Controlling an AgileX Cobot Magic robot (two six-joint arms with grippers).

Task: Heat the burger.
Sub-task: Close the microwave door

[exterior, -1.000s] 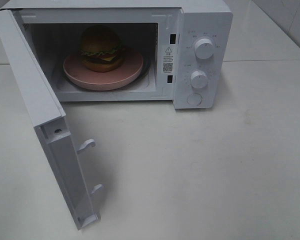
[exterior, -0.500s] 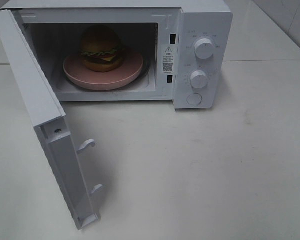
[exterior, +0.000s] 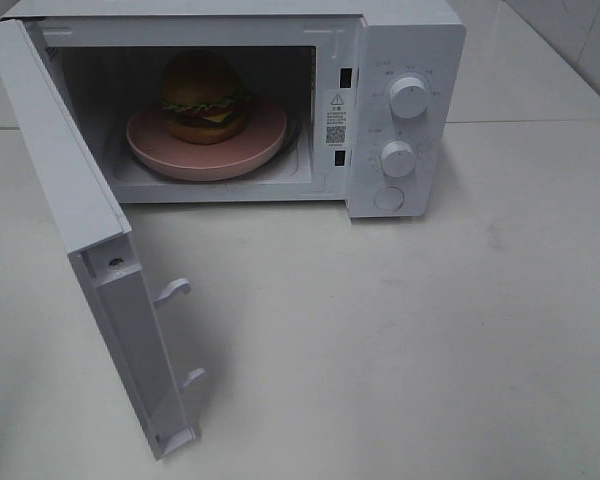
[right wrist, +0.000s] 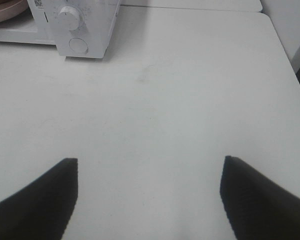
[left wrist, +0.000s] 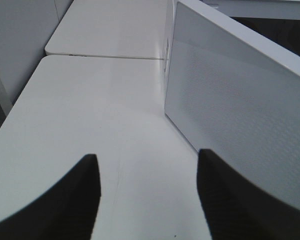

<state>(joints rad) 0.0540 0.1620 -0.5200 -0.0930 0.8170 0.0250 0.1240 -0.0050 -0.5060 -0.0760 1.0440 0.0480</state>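
Observation:
The burger (exterior: 203, 95), with golden-brown bun, green lettuce, yellow cheese and dark patty, sits on a round pink plate (exterior: 265, 138) inside the white microwave (exterior: 400, 50). The microwave door (exterior: 75, 210) stands wide open to the left. Neither gripper shows in the exterior high view. In the left wrist view my left gripper (left wrist: 147, 190) is open and empty above the table, beside the outer face of the door (left wrist: 240, 120). In the right wrist view my right gripper (right wrist: 150, 195) is open and empty, well back from the microwave's control panel (right wrist: 77, 30).
The control panel has two round knobs (exterior: 408, 97) (exterior: 398, 158) and a round button (exterior: 388, 198). The door's inner edge carries two latch hooks (exterior: 175, 290). The white table (exterior: 400, 340) ends at its right edge in the right wrist view (right wrist: 282, 55). A second table (left wrist: 110, 25) stands behind.

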